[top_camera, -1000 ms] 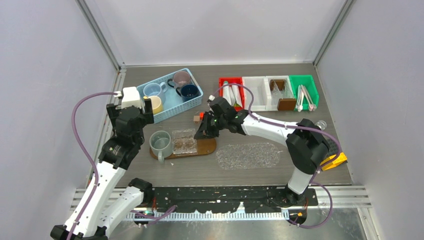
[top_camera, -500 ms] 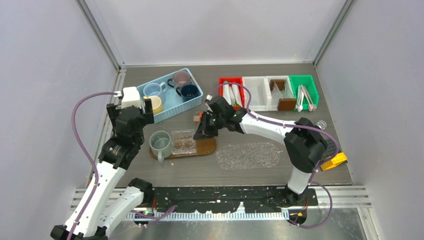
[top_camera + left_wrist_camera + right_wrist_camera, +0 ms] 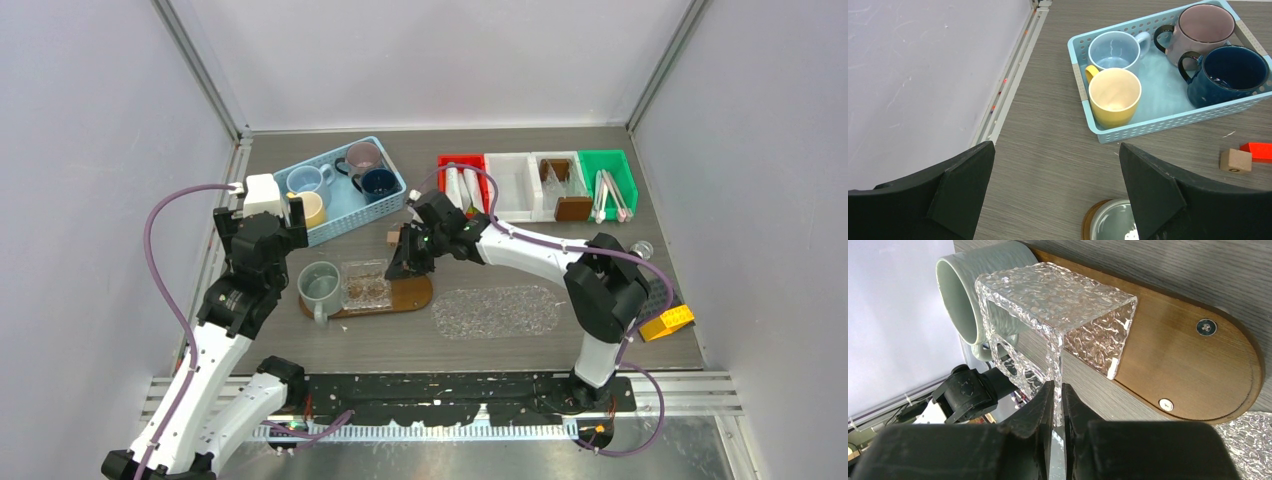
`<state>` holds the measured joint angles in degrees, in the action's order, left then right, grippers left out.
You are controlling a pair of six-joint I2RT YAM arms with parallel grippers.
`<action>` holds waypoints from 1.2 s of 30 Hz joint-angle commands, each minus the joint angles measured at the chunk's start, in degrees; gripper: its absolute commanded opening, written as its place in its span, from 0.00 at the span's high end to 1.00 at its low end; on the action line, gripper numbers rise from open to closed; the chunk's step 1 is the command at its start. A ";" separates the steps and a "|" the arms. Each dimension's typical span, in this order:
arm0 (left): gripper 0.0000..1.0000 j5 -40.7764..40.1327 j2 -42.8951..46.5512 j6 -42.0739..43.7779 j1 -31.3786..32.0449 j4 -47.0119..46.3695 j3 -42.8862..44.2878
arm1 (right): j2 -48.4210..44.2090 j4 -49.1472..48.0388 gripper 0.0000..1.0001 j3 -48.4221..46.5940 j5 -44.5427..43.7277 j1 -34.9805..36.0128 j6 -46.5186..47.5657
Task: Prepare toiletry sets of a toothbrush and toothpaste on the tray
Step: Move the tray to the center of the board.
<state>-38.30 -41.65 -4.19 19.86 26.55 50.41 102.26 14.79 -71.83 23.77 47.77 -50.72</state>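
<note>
1. A grey wood-grain tabletop (image 3: 400, 345) sits boxed in by pale walls, seen here from above. At the back left a blue basket (image 3: 356, 220) holds four mugs: the mauve mug (image 3: 362, 155), navy mug (image 3: 379, 182), light blue mug (image 3: 304, 178) and cream-yellow mug (image 3: 313, 208). Nearer the arms, an oval wooden tray (image 3: 412, 293) carries the grey-green mug (image 3: 322, 284) at its left end. A clear pebbled holder (image 3: 367, 284) stands just beside that mug. The toothpaste (image 3: 468, 190) tubes lie in the red bin (image 3: 462, 158) at the back, and the toothbrushes (image 3: 607, 195) in the green bin (image 3: 605, 155) (both well apart from the tray). The right hand (image 3: 402, 266) hangs over the tray, just beside the holder.

2. From the left wrist, the left hand (image 3: 1055, 150) has its fingers spread wide with nothing between them. It is over bare tabletop, short of the basket. All four mugs stand upright in the basket. A small tan block (image 3: 1235, 161) lies on the tabletop near the basket's front wall.

3. From the right wrist, the right hand's fingers (image 3: 1040, 410) are pressed nearly together on a thin pale sliver (image 3: 1058, 460) (what it is, I cannot tell). Their tips sit at the holder's corner edge. The holder stands on the tray with the grey-green mug right behind it.
</note>
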 commanded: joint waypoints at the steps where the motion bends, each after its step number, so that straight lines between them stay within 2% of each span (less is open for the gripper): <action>1: 0.00 0.07 0.31 0.14 -0.35 -2.31 -0.05 | -0.02 1.38 0.82 -1.95 0.81 0.40 1.29; 7: 0.00 0.07 0.24 0.10 -0.43 -2.29 -0.02 | -2.77 4.11 0.66 -2.22 -1.91 0.33 3.75; 11: 0.00 0.16 0.25 0.05 -0.43 -2.21 0.03 | -5.41 7.53 0.46 -3.45 -5.33 -0.15 6.54; 17: 0.00 0.35 -0.04 -0.16 -0.43 -2.11 0.11 | -11.21 15.07 0.27 -4.63 -15.22 -3.83 11.36; 22: 0.00 1.39 -0.61 -0.59 -0.43 -1.94 0.26 | -14.83 21.58 0.19 -6.53 -24.00 -9.04 14.49; 26: 0.00 2.44 -1.08 -1.19 -0.44 -1.64 0.30 | -16.91 24.08 0.08 -7.85 -34.06 -11.38 15.55; 29: 0.00 3.44 -1.84 -1.79 -0.43 -1.43 0.47 | -19.92 20.02 0.01 -5.22 -41.11 -11.73 17.25; 33: 0.00 4.63 -2.95 -2.52 -0.43 -0.84 0.65 | -22.69 12.87 0.00 0.13 -43.74 -12.36 20.02; 36: 0.00 5.06 -3.70 -2.73 -0.43 -0.71 0.73 | -22.14 12.29 0.00 0.34 -42.97 -12.99 24.04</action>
<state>-34.50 -44.80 -5.74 19.75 26.72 50.41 81.19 32.29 -72.14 -15.11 35.42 -32.42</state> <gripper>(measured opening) 0.995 0.995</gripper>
